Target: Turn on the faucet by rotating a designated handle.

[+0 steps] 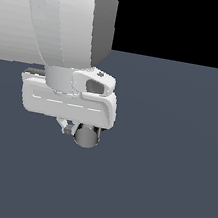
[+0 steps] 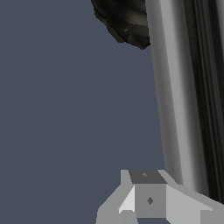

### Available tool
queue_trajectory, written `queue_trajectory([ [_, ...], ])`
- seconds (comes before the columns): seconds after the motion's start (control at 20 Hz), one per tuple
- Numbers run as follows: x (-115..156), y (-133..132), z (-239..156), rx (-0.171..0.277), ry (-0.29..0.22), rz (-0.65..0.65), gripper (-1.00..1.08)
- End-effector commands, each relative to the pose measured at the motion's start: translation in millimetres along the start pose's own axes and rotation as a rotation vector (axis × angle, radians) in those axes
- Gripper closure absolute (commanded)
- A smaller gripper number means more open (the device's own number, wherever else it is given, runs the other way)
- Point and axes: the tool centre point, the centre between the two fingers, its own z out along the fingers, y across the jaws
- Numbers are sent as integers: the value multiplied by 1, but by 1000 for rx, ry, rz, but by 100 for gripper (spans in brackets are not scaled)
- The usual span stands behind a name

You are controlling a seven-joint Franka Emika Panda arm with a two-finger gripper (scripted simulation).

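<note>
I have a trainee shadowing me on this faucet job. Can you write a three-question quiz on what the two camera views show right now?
1. True or false: in the exterior view, the shiny chrome-grey cylindrical handle shows its flat round end just below the white end effector.
2. In the wrist view, which part appears beside the chrome bar? A) black ribbed round base B) a red valve wheel C) a sink basin
3. Fill in: the faucet stands on a plain dark ___-grey floor.

Key: 1 true; 2 A; 3 blue. Whether the end effector's fingers are closed cannot be told from these views.
</note>
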Motion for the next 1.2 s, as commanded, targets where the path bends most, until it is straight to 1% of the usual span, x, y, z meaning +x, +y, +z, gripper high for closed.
queue_trajectory([
  [0.0,5,28,3,0,-4,42,108],
  [0.9,9,112,3,0,-4,42,108],
  [0.95,9,112,3,0,-4,42,108],
  [1.0,10,97,0,0,4,17,108],
  [1.15,20,107,0,0,3,19,108],
])
